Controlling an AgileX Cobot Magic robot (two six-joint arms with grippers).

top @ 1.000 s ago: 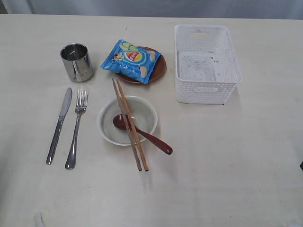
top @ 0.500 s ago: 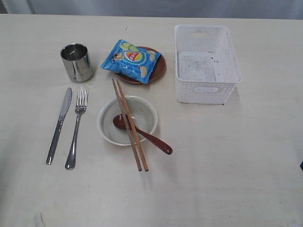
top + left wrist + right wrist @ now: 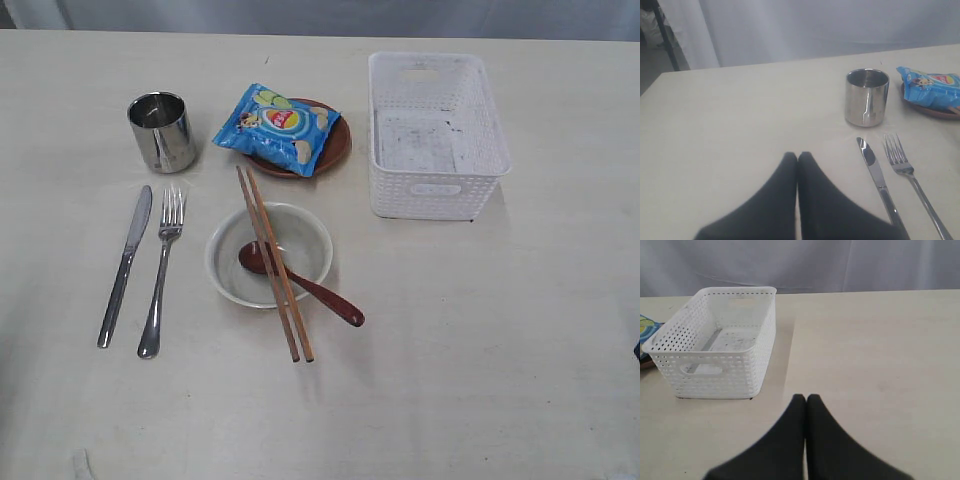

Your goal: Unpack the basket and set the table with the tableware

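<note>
The white lattice basket (image 3: 436,135) (image 3: 715,342) stands empty at the back right of the cream table (image 3: 480,350). The steel cup (image 3: 162,131) (image 3: 867,97) is at the back left, with the knife (image 3: 125,264) (image 3: 875,175) and fork (image 3: 164,268) (image 3: 905,172) side by side in front of it. The pale bowl (image 3: 270,254) holds the dark red spoon (image 3: 300,282), and two wooden chopsticks (image 3: 273,262) lie across it. The brown plate (image 3: 335,145) sits under a blue chip bag (image 3: 277,126). My left gripper (image 3: 797,156) and right gripper (image 3: 806,398) are shut and empty, both outside the exterior view.
In the wrist views, a grey curtain hangs behind the table's far edge. The chip bag (image 3: 932,90) covers most of the plate. A faint scuff marks the tabletop near its front left corner (image 3: 82,462).
</note>
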